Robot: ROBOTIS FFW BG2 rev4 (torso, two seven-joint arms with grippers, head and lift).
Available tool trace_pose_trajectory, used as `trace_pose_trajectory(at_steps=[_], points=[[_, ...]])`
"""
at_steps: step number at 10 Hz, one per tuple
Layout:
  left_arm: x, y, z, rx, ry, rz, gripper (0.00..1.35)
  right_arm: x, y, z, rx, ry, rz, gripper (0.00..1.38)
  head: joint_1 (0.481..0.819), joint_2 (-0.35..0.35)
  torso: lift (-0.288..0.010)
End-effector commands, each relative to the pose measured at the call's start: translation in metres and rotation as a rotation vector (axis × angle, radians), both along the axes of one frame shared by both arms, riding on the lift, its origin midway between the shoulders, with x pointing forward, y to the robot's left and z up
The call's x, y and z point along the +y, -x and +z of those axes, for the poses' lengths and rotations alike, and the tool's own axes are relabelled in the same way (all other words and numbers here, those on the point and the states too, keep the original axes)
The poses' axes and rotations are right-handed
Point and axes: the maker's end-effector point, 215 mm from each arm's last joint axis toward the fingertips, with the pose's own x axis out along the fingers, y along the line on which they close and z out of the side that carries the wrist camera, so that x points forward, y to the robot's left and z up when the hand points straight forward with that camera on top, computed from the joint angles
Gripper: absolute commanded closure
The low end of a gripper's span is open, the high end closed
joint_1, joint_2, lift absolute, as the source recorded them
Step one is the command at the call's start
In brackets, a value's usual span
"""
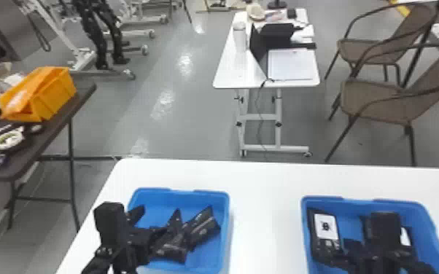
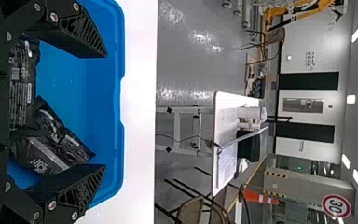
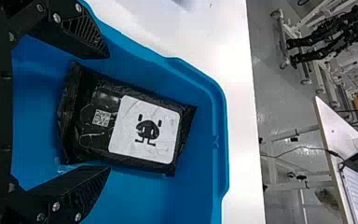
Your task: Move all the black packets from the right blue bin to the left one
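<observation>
In the head view, my left gripper point(image 1: 146, 240) is over the left side of the left blue bin point(image 1: 208, 258), beside several black packets point(image 1: 200, 226). The left wrist view has that gripper point(image 2: 103, 112) open above the packets point(image 2: 58, 144), nothing between its fingertips. My right gripper point(image 1: 361, 251) is over the right blue bin point(image 1: 424, 211), where one black packet point(image 1: 326, 233) leans at the left wall and another point(image 1: 406, 237) is partly hidden behind the arm. In the right wrist view the gripper point(image 3: 109, 112) stands open, with a white-labelled packet point(image 3: 144, 130) in front of its fingers.
Both bins stand on a white table point(image 1: 266, 189), with a strip of tabletop between them. A dark side table point(image 1: 58, 120) at the left holds an orange bin point(image 1: 53, 94). Beyond are another white table point(image 1: 229, 73) and brown chairs point(image 1: 379, 102).
</observation>
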Motion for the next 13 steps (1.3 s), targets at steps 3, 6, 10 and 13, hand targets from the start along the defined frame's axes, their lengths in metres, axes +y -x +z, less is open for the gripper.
trace_pose_trajectory(at_steps=[3,6,10,13], points=[[-0.009,0.001,-0.014,0.029,0.068,-0.016,0.19,0.021,-0.005,-0.018,0.056,-0.026,0.072,0.96,0.695,0.205,0.0],[-0.015,-0.003,-0.011,0.011,0.088,-0.03,0.19,0.02,-0.002,-0.003,0.021,-0.061,0.049,1.26,0.695,0.205,0.0],[-0.024,-0.016,0.009,-0.015,0.191,-0.024,0.19,-0.024,0.032,0.093,-0.069,-0.035,0.008,1.28,0.695,0.179,0.0],[-0.075,-0.045,0.045,0.018,0.369,-0.139,0.19,0.038,-0.038,0.186,-0.279,0.04,0.32,1.28,0.695,0.149,0.0]])
